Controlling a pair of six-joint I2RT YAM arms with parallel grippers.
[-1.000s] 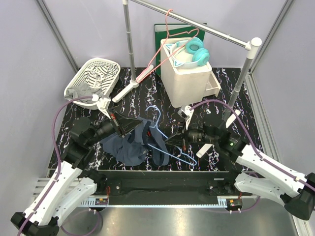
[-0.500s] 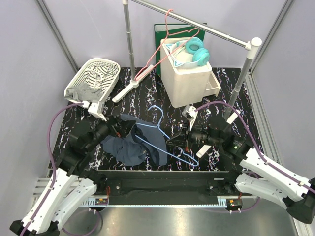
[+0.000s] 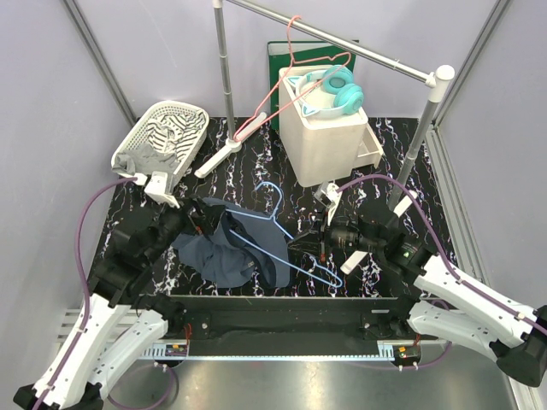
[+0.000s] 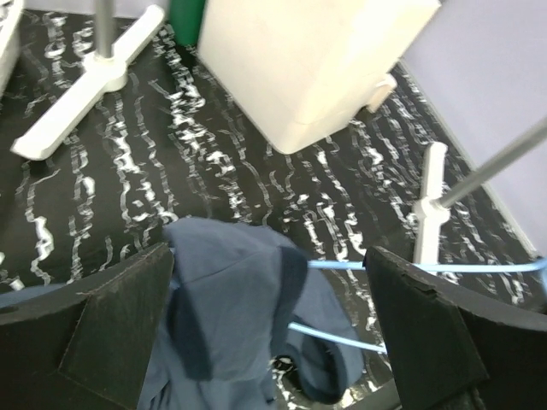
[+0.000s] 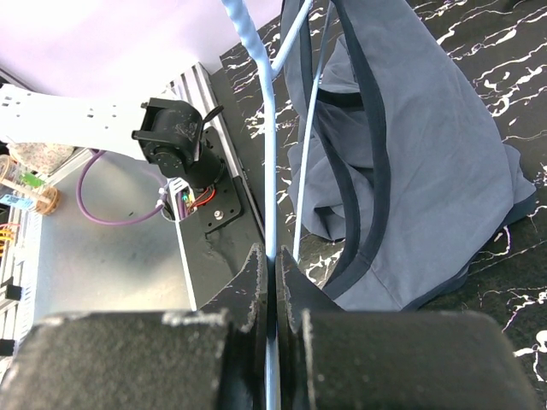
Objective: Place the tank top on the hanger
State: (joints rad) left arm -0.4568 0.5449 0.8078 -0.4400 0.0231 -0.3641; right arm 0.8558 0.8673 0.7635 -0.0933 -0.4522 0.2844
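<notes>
I am looking down on a black, white-veined table (image 3: 256,162) with 2 arms reaching in from the near edge. The tank top (image 3: 229,254), dark navy, lies crumpled on the table just in front of the arms, left of centre. The hanger (image 5: 267,171), thin and light blue, sits across the top's right side, its hook pointing toward the far end of the table.

The left claw (image 4: 269,265) stands wide apart and grips nothing. In its wrist view a raised fold of the top sits in the gap between the 2 fingers, and a length of blue wire comes out from under the cloth to the right. One arm of the hanger appears to run beneath the cloth, though I cannot be sure from these angles.

The right claw (image 5: 271,273) is pinched tight on the hanger's wire, with the top just beyond its fingers.

At the far left, a white basket (image 3: 141,137) holds striped and grey cloth. At the far centre, a white box (image 3: 329,137) carries teal headphones (image 3: 339,85), and a pink-red hanger (image 3: 278,94) hangs from the rail (image 3: 342,43) above
</notes>
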